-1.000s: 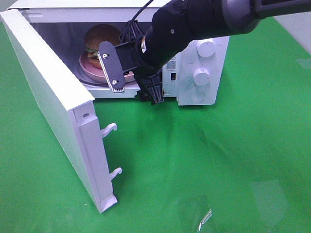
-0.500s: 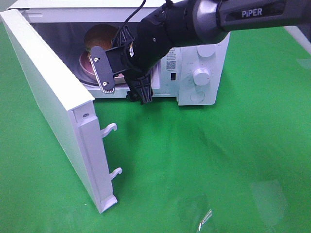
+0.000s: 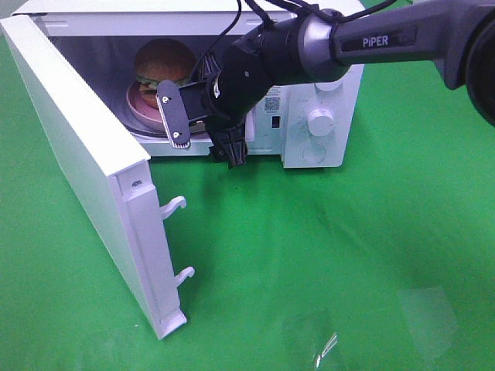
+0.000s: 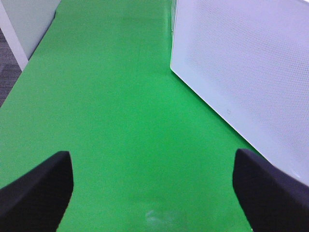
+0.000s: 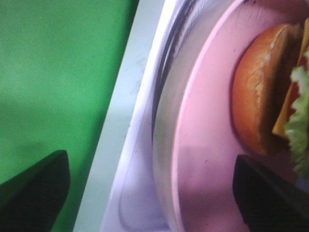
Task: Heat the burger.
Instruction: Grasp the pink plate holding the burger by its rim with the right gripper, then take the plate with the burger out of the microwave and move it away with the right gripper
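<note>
Exterior high view, microwave: a white microwave stands on the green tabletop, its door swung wide open toward the left of the view, two latch hooks on its free edge.
Exterior high view, burger: the burger sits on a pink plate inside the cavity (golden-brown bun uppermost, a lettuce fringe below it).
Exterior high view, right gripper: the right gripper hangs at the cavity mouth, just in front of the plate; its jaws stand spread apart, holding nothing.
Exterior high view, controls: two round knobs sit on the panel to the right of the cavity, the upper one partly hidden by the arm.
Left wrist view, left gripper: the left gripper has its jaws parted wide over bare green cloth, nothing between them; a white perforated panel lies alongside (its identity cannot be told).
Right wrist view, burger: bun, yellow cheese and lettuce rest on the pink plate, close ahead of the spread jaws, not touched.
Right wrist view, sill: the white lower edge of the opening runs between cloth and plate.
</note>
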Tool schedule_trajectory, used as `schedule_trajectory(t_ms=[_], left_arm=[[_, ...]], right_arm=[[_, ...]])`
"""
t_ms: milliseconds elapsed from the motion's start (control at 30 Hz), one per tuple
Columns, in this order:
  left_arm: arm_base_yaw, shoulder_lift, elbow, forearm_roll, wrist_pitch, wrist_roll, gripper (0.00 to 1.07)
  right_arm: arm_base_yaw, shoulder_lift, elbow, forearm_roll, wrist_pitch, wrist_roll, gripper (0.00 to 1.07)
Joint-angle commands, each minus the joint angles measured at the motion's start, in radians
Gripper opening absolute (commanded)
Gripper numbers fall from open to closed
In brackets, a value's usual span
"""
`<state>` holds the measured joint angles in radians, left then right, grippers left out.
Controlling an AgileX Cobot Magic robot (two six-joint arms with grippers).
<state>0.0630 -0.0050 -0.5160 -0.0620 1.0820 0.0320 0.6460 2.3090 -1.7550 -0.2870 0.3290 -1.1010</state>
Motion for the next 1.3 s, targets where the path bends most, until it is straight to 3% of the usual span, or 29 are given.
schedule_trajectory(t_ms=[33,367,600,633,667,700,733,800,833,867,1300], left_arm=[[0.001,-0.015,0.000,-0.005,-0.010,0.001,0.82],[0.001,-0.015,0.000,-0.005,-0.010,0.001,0.82],[0.001,-0.015,0.000,-0.005,-0.010,0.001,0.82],[0.001,-0.015,0.000,-0.005,-0.010,0.001,0.82],[0.001,-0.015,0.000,-0.005,-0.010,0.001,0.82],[0.001,-0.015,0.000,-0.005,-0.010,0.001,0.82],[0.001,-0.015,0.000,-0.005,-0.010,0.001,0.82],[0.001,-0.015,0.000,-0.005,-0.010,0.001,0.82],[0.001,-0.015,0.000,-0.005,-0.010,0.001,0.82],[0.001,-0.015,0.000,-0.005,-0.010,0.001,0.82],[0.001,-0.015,0.000,-0.005,-0.010,0.001,0.82]], right_arm=[[-0.006,0.019,-0.010,-0.002,-0.008,0.004,0.86],[-0.015,0.066,-0.027,0.019,-0.030,0.009,0.76],[-0.015,0.068,-0.045,0.033,-0.026,0.031,0.58],[-0.015,0.068,-0.045,0.034,-0.026,0.031,0.47],[-0.015,0.068,-0.045,0.034,-0.026,0.031,0.47],[-0.015,0.068,-0.045,0.034,-0.026,0.031,0.34],[-0.015,0.068,-0.045,0.034,-0.026,0.031,0.34],[-0.015,0.068,-0.045,0.034,-0.026,0.031,0.10],[-0.015,0.068,-0.045,0.034,-0.026,0.031,0.10],[-0.015,0.066,-0.045,0.035,-0.014,0.031,0.02],[-0.002,0.037,-0.045,0.134,0.131,-0.092,0.00]])
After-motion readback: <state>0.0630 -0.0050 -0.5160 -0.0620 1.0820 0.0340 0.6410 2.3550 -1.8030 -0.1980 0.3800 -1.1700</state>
